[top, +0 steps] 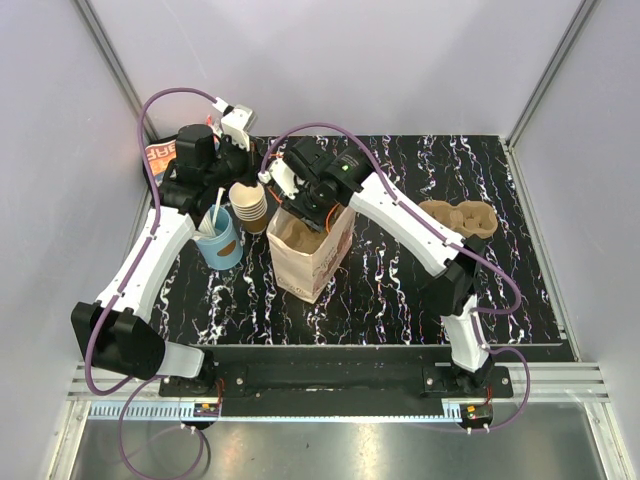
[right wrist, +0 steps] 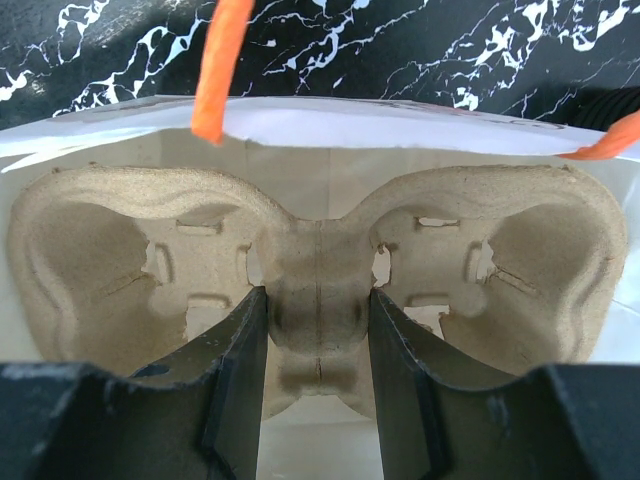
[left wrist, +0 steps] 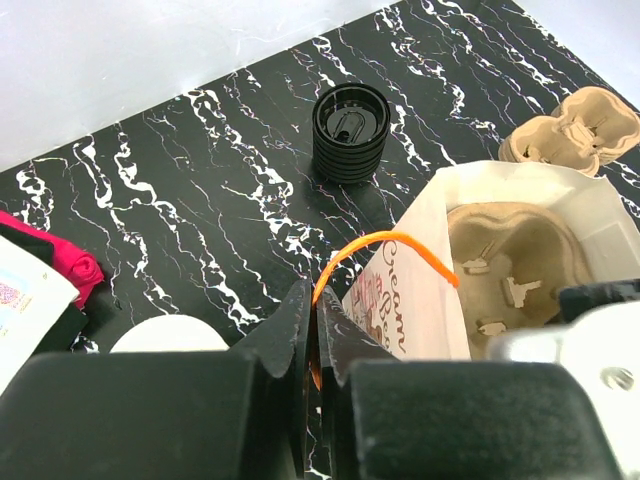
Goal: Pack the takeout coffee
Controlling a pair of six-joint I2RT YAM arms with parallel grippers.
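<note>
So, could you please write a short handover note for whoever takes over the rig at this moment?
The left gripper is shut on the orange handle of the paper bag, which stands upright mid-table.
The right gripper is in the bag's mouth, with its fingers clamped on the centre ridge of the cup tray.
Done: that tray is inside the bag, with both holes empty.
Left: no lidded coffee is in view. A stack of lidless paper cups and a stack of black lids stand near the bag. A second cup tray lies to its right. A coffee has yet to go into the bagged tray.
</note>
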